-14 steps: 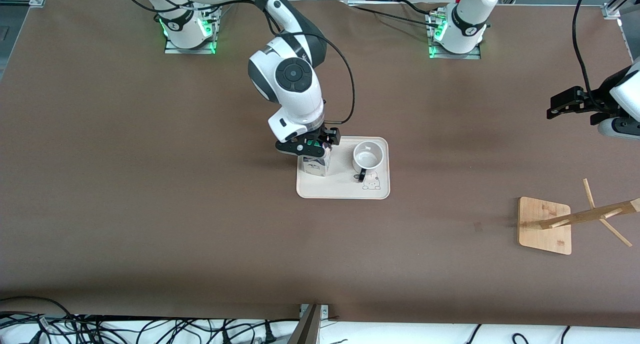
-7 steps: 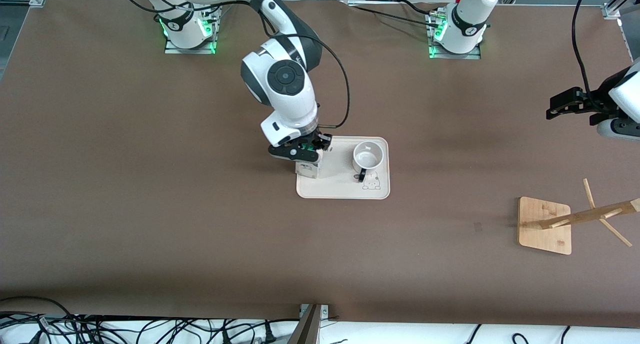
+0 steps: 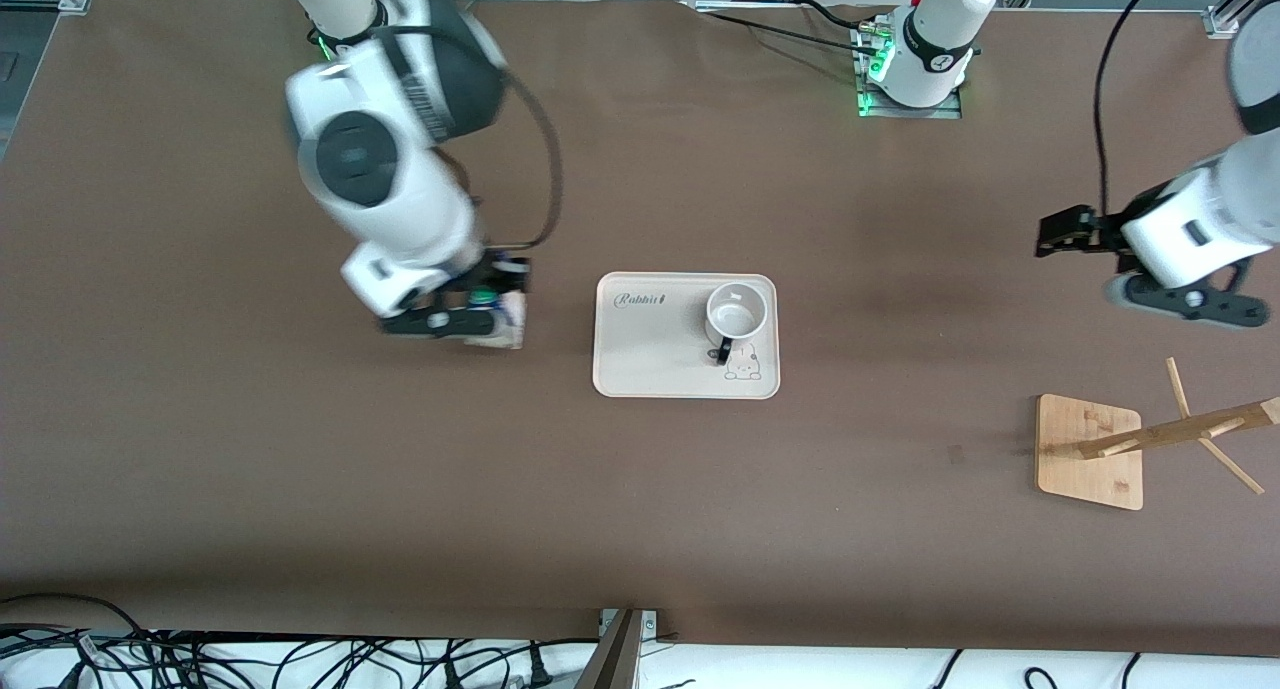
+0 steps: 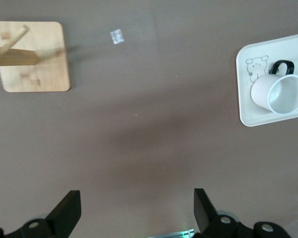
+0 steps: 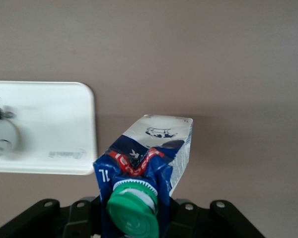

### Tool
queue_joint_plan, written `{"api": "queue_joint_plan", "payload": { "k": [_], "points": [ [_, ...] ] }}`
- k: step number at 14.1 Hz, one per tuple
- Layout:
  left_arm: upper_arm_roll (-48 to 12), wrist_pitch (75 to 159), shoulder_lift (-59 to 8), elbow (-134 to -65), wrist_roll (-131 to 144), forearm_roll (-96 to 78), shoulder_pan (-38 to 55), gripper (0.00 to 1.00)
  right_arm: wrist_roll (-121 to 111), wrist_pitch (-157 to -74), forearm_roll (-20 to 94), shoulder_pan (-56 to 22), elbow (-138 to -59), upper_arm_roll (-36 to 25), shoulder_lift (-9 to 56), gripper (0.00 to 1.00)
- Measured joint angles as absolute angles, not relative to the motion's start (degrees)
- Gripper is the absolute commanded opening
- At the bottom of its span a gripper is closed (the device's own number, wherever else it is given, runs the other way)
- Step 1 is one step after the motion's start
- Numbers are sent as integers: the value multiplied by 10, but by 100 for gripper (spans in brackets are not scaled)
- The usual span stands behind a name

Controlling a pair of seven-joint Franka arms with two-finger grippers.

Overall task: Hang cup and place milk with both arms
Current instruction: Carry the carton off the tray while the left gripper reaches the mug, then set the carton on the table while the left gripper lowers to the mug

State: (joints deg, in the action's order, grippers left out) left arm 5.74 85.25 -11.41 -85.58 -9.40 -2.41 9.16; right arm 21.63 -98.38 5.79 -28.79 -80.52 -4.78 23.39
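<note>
My right gripper (image 3: 478,312) is shut on the milk (image 3: 500,321), a blue and white carton with a green cap (image 5: 134,201), and holds it tilted over bare table beside the tray (image 3: 640,374), toward the right arm's end. In the right wrist view the milk (image 5: 151,148) fills the jaws of the right gripper (image 5: 134,218). The cup (image 3: 736,313), white with a black handle, stands upright on the tray. My left gripper (image 3: 1062,234) hangs open over bare table toward the left arm's end. In the left wrist view the left gripper (image 4: 136,213) holds nothing, and the cup (image 4: 279,94) is far off.
A wooden rack (image 3: 1090,452) with slanted pegs stands on a square base near the left arm's end, nearer to the front camera than the tray. The rack (image 4: 35,57) also shows in the left wrist view. Cables lie along the table's front edge.
The right gripper shut on the milk, lifted it off the tray and carried it toward the right arm's end. The left arm shifted a little toward the table's middle.
</note>
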Motion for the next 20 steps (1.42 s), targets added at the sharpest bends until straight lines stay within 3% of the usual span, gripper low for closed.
{"api": "queue_joint_plan", "payload": {
  "k": [6, 11, 13, 15, 16, 20],
  "points": [
    [49, 855, -180, -857, -51, -28, 237, 100, -13, -1023, 105, -252, -945, -167, 198, 29],
    [48, 932, -248, -836, 9, -70, 306, 100, -81, -1119, 122, -251, -1058, -202, 186, 37],
    [49, 967, -276, -834, 8, -102, 302, 100, -85, -1146, 122, -251, -1083, -203, 184, 48],
    [42, 1006, -308, -834, 8, -122, 304, 100, -87, -1165, 122, -251, -1097, -203, 183, 76],
    [35, 1032, -325, -834, 8, -125, 310, 100, -87, -1168, 122, -251, -1100, -203, 182, 100],
    [28, 1111, -375, -831, 35, -126, 364, 100, -87, -1173, 123, -252, -1100, -203, 179, 100]
  ]
}}
